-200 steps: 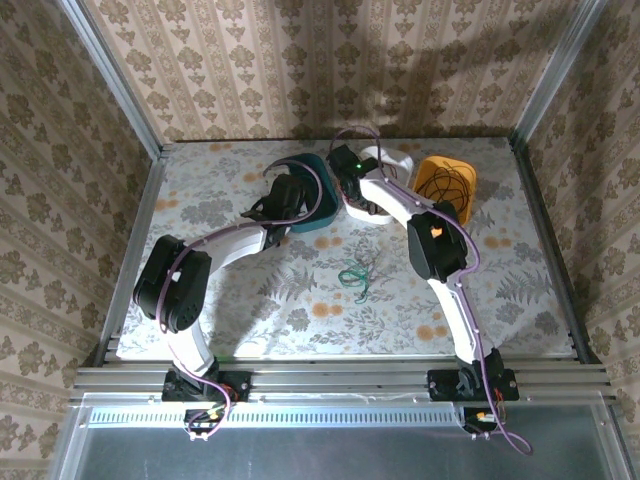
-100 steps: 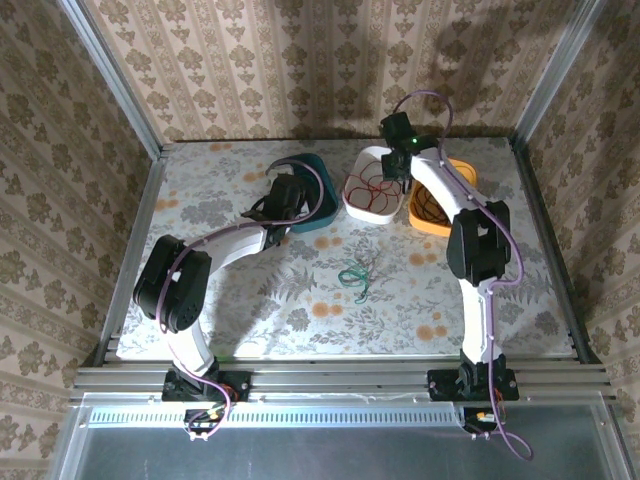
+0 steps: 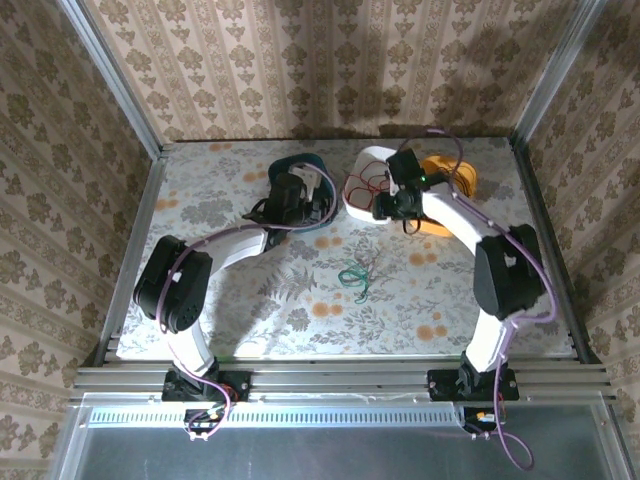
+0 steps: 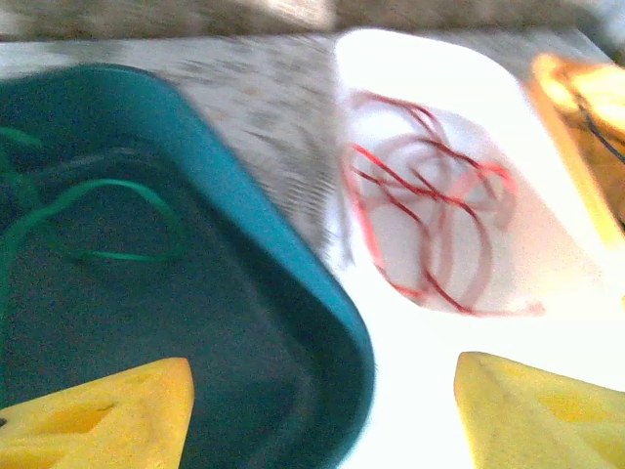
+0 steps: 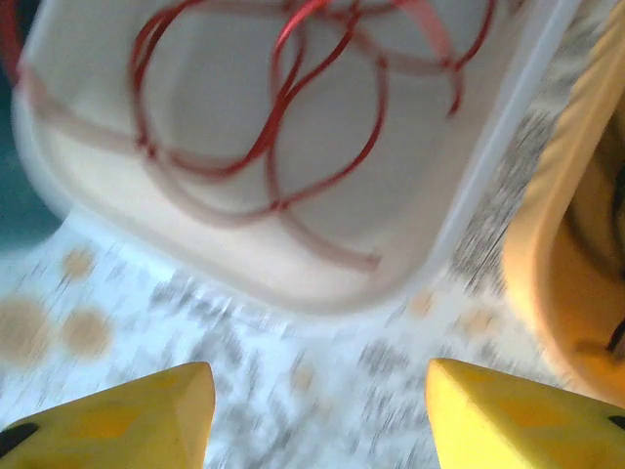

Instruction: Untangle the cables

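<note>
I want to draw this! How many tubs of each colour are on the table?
Teal plastic tub: 1
White plastic tub: 1
Orange plastic tub: 1
Total: 3 tubs

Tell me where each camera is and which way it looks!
Top external: high behind the arms, looking down on the flower-patterned table; both arms, left gripper and right gripper show.
Left wrist: on the left arm, facing the dark teal plastic tub and the white plastic tub; yellow fingers show.
Right wrist: on the right arm, looking down at the white tub; yellow fingers show.
Shared: both wrist views see the thin red looping cable in it.
</note>
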{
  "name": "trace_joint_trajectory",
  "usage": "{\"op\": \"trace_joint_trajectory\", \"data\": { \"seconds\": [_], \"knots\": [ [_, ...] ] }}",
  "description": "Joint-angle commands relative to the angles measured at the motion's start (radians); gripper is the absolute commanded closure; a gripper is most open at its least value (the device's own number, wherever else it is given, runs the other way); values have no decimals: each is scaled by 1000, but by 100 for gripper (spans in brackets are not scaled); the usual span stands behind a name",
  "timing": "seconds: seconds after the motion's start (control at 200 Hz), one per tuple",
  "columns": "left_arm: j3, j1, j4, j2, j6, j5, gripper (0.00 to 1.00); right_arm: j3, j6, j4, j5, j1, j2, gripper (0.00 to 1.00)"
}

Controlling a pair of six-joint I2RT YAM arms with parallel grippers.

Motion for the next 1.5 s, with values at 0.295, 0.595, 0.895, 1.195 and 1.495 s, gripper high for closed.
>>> {"op": "trace_joint_trajectory", "data": {
  "seconds": [0.295, 0.595, 0.895, 1.195, 1.495],
  "knots": [
    [-216, 8, 87, -77, 23, 42, 28, -169, -94, -40, -207, 210, -5, 42],
    [-248, 10, 88, -109, -12, 24, 28, -58, -133, -58, -76, 211, 123, 47],
    [-240, -9, 27, -134, 66, 56, 26, -38, -128, -35, -88, 221, 171, 87],
    [-172, -77, 82, -86, 161, 135, 20, -106, -45, 109, -209, 118, -1, 100],
    [-94, -77, 174, 2, 127, 226, 24, -107, 58, 175, -368, 25, -71, 100]
  ]
}}
